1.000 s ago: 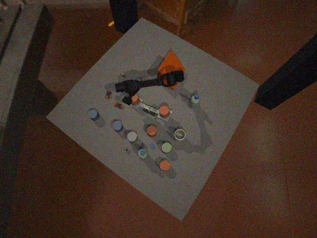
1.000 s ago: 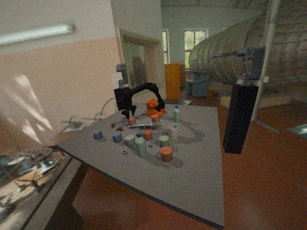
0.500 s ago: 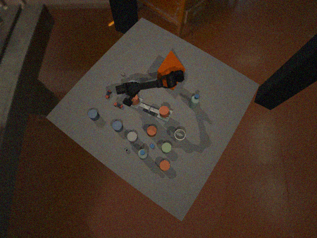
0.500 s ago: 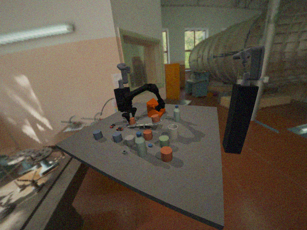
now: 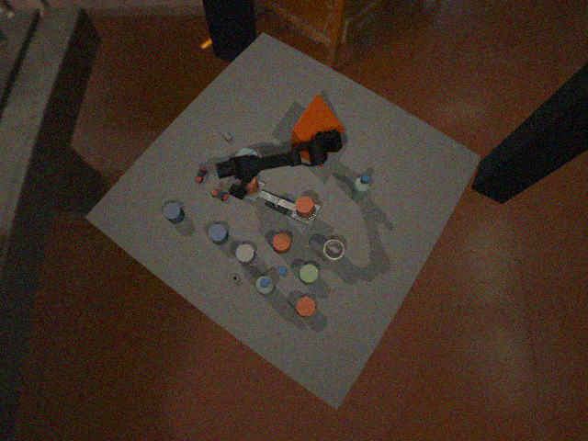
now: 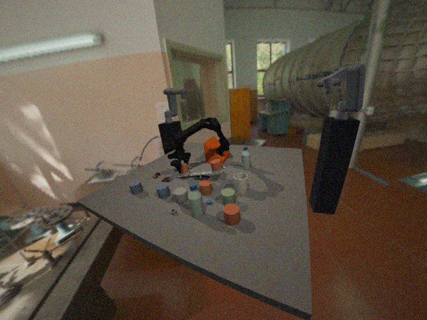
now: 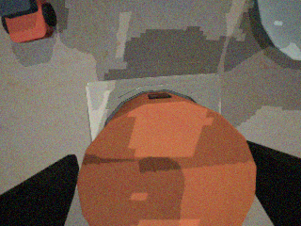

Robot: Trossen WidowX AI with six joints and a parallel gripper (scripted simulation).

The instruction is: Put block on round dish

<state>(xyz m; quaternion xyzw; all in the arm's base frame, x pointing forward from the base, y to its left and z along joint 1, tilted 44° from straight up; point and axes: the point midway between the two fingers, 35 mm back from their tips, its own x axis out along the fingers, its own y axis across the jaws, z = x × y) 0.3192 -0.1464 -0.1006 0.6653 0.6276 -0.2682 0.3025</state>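
One orange cup [image 5: 251, 186] [image 6: 185, 168] [image 7: 160, 137] stands on the left end of the balance [image 5: 268, 195] [image 7: 211, 89]. My gripper [image 5: 244, 188] [image 7: 157, 154] is open and low at this cup, with a black finger on either side and nothing gripped. The other orange cup [image 5: 304, 207] [image 6: 216, 164] stands on the right end. The pale round dish [image 5: 246, 152] [image 7: 282, 25] is partly hidden under the arm in the top view; it lies beyond the cup at the wrist view's upper right. No block is visible. I cannot tell which way the beam tilts.
Two toy cars [image 5: 200, 175] [image 5: 219, 194] lie near the gripper. Farther off stand blue cups [image 5: 173, 211] [image 5: 218, 233], a white cup [image 5: 244, 253], a green cup [image 5: 309, 273], more orange cups [image 5: 281, 242] [image 5: 305, 306], bottles [image 6: 196, 203] [image 6: 245, 159] and a clear beaker [image 6: 240, 183].
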